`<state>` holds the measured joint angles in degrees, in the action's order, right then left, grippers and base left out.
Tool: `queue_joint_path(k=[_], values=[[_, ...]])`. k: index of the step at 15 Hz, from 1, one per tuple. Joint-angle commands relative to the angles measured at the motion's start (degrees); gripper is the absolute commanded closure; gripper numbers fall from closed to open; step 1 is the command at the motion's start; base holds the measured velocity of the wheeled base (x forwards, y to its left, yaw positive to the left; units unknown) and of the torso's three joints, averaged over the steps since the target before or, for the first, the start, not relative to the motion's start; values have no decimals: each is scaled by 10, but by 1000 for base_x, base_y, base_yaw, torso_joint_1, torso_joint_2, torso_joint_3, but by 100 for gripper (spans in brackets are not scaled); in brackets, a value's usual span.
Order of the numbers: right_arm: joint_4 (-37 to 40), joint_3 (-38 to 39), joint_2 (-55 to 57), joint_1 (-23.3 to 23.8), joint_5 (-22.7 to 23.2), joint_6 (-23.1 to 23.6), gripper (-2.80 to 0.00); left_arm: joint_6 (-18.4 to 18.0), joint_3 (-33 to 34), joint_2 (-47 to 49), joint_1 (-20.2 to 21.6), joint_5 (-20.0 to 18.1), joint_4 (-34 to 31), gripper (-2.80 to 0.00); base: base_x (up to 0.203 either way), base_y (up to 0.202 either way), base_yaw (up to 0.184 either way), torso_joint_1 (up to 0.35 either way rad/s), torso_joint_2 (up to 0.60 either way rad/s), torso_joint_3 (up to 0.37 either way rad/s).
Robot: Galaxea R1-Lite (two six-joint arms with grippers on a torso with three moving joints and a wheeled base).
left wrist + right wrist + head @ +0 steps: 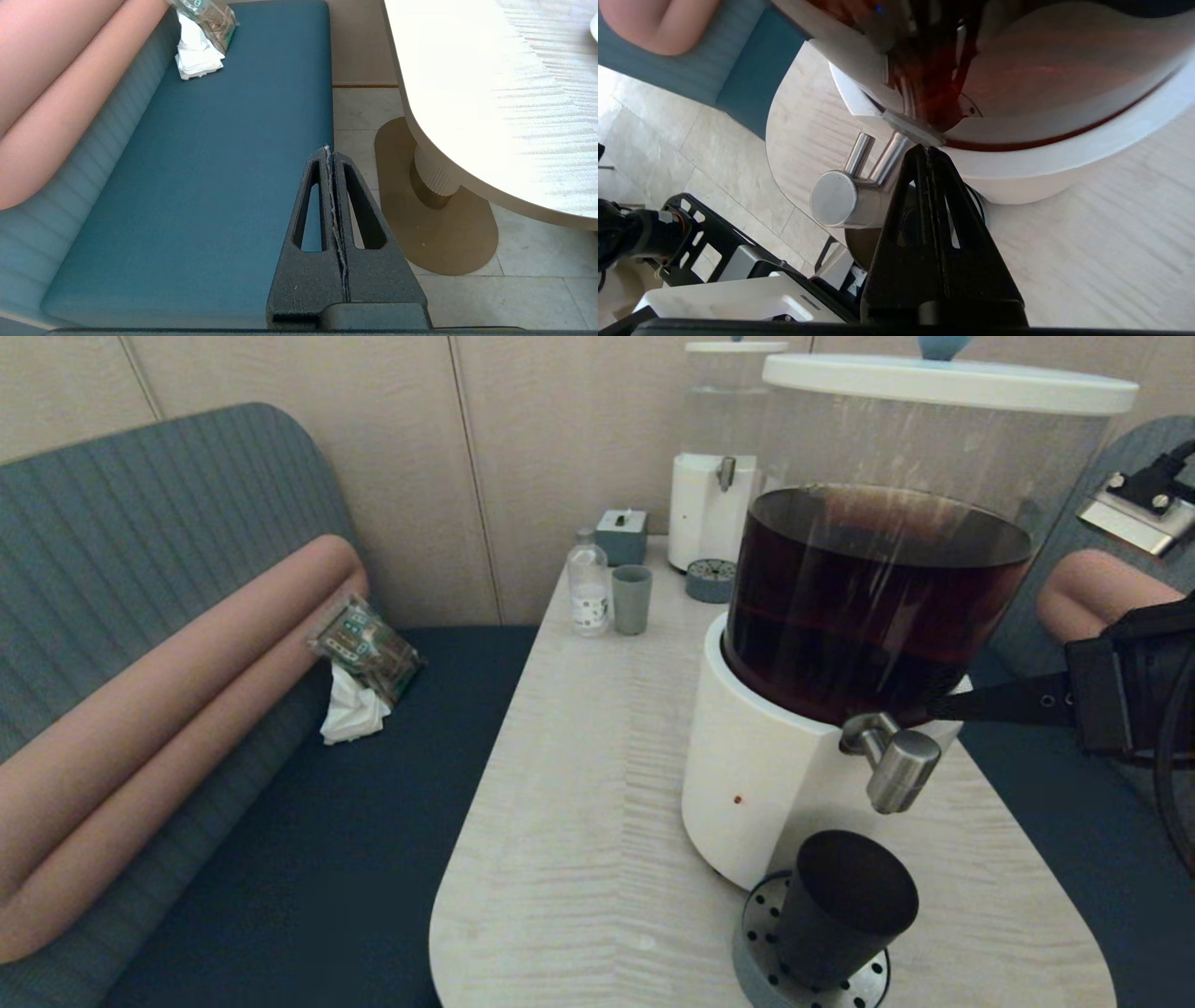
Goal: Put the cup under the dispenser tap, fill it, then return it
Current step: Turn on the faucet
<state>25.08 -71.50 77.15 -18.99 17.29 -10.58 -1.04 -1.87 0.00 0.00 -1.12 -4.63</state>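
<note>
The matte black cup (845, 905) stands on the round perforated drip tray (758, 947), directly below the brushed-steel dispenser tap (892, 761) of the big dispenser (878, 588) holding dark brown liquid. My right gripper (934, 712) reaches in from the right, shut and holding nothing. Its tip is just to the right of the tap's stem, not touching it. In the right wrist view the right gripper (927, 149) lies beside the tap (850, 196), and the cup is mostly hidden behind the fingers. My left gripper (329, 151) is shut and empty, parked over the blue bench beside the table.
At the table's (597, 784) far end stand a smaller clear-liquid dispenser (714, 476), a grey-green cup (631, 599), a small bottle (588, 588) and a grey box (622, 535). A packet with white tissue (364, 658) lies on the bench at left.
</note>
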Motion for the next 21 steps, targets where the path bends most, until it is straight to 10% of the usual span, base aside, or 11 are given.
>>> queue_joint_path(k=[1, 21], values=[[-5, 11, -2, -7, 1, 1, 0, 0, 0, 0, 0, 0, 0, 0, 0, 0, 0, 0, 0, 0], [-39, 25, 17, -53, 1, 6, 0, 0, 0, 0, 0, 0, 0, 0, 0, 0, 0, 0, 0, 0]])
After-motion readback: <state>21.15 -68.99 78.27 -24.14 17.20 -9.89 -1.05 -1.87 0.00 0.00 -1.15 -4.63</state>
